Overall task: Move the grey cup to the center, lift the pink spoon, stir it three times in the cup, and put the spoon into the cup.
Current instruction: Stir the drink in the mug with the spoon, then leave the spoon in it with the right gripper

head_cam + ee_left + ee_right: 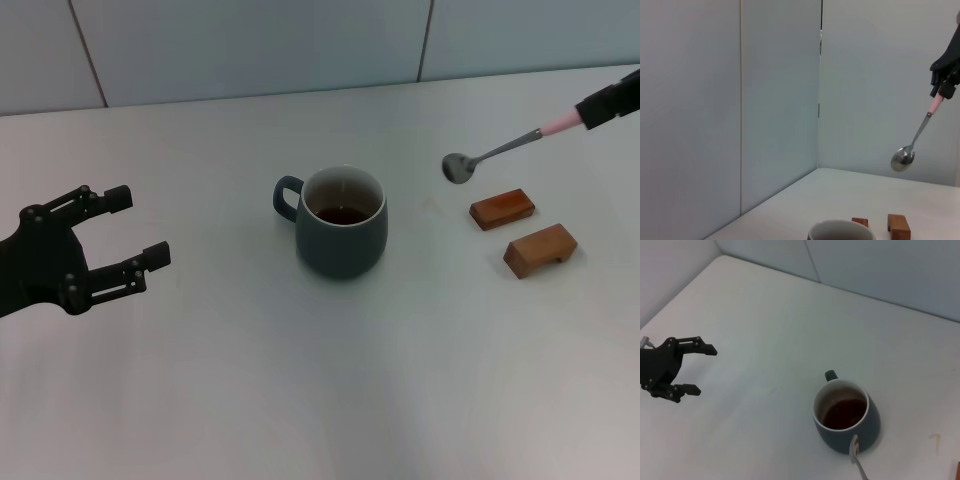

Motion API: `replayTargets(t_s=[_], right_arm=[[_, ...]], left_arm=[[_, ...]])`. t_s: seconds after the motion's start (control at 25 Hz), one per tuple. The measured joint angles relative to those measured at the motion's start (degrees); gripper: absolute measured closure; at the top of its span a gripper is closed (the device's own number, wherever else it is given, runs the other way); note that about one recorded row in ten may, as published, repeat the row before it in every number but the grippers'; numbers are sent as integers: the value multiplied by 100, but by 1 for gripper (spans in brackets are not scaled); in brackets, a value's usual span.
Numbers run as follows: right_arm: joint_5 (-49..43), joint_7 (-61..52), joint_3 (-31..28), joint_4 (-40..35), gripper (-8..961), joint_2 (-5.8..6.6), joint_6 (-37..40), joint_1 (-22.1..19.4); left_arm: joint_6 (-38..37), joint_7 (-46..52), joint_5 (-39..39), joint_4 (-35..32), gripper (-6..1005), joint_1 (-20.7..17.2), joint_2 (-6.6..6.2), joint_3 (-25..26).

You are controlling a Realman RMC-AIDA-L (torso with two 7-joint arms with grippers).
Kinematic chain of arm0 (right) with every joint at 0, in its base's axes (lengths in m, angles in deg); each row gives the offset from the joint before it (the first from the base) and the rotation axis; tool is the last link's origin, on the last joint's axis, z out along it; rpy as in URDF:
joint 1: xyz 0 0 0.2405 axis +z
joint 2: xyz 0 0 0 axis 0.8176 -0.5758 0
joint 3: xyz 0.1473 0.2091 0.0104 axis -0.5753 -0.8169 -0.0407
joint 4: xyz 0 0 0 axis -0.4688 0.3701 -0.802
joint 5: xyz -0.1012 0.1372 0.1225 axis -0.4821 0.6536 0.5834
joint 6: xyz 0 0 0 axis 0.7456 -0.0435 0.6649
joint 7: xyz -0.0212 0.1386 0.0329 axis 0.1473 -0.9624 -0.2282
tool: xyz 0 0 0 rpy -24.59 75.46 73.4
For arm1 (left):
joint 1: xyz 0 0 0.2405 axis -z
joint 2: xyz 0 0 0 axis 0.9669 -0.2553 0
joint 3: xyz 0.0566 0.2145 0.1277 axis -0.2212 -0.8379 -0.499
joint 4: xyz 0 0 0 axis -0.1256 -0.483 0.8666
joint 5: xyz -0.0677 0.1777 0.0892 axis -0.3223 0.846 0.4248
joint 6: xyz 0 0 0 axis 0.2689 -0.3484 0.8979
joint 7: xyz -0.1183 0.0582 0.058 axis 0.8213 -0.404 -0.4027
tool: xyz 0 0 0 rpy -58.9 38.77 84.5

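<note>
Head view is showing the grey cup (pixel 342 222) sitting upright near the middle of the tabletop (pixel 300 400), handle pointing toward 10 o'clock, dark liquid inside. Pink spoon (pixel 500 153) is hanging in the air off at 2 o'clock from the cup, well apart from it and clear of the tabletop. Right tool (pixel 612 103) is clenching the pink handle end at the frame's right edge; only that black tip is showing, and its grip looks closed on the spoon.

Spoon's long axis is running from the handle at 2 o'clock down to the metal bowl at 8 o'clock, so the bowl end is already leading toward the cup. Judging by this, the cup lies at about 8 o'clock from the spoon bowl, and the right arm is the nearer one for the stir; it is needing to carry the bowl across and down over the rim.

Left tool (pixel 105 232) is hovering at 9 o'clock from the cup, well apart, fingers spread and holding nothing.

Two wooden blocks (pixel 502 208) are lying just below the spoon bowl, at 3 o'clock from the cup, out of the line toward it.
</note>
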Motion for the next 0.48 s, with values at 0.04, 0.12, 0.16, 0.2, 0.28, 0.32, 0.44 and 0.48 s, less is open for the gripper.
replayTargets(t_s=[0.04,0.12,0.16,0.2,0.28,0.32,0.44,0.48], right_arm=[[-8,1,59,39,845,-9,-50,16],[-10,16,181,75,845,-35,-154,26],[-11,55,302,84,845,-77,-260,29],[-11,55,302,84,845,-77,-260,29],[-17,106,443,84,845,-136,-430,29],[-17,106,443,84,845,-136,-430,29],[-24,145,569,83,845,-199,-613,33],[-58,161,700,86,845,-255,-735,57]], left_arm=[[-1,-4,0,0,162,0,3,0],[-1,-4,0,-5,162,0,4,0],[-1,-1,0,-23,162,0,4,0],[-1,1,0,-36,162,0,5,0],[-1,3,0,-45,162,0,5,0],[-1,5,0,-53,162,-2,5,1],[-1,6,0,-53,162,-3,5,3],[-1,6,0,-53,162,-3,5,3]])
